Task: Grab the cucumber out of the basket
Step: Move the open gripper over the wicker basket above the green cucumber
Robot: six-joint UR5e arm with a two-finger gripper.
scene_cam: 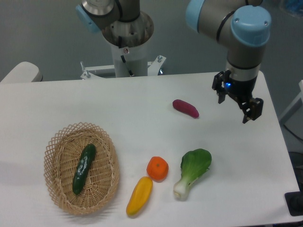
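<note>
Your cucumber lies lengthwise inside the basket at the bench's near-left. Your gripper hangs over the far-right side, well apart from it, jaws spread wide, holding nothing.

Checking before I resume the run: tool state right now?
Tool: open, holding nothing, up over the table's right side. Cucumber lies in the basket, untouched.
</note>
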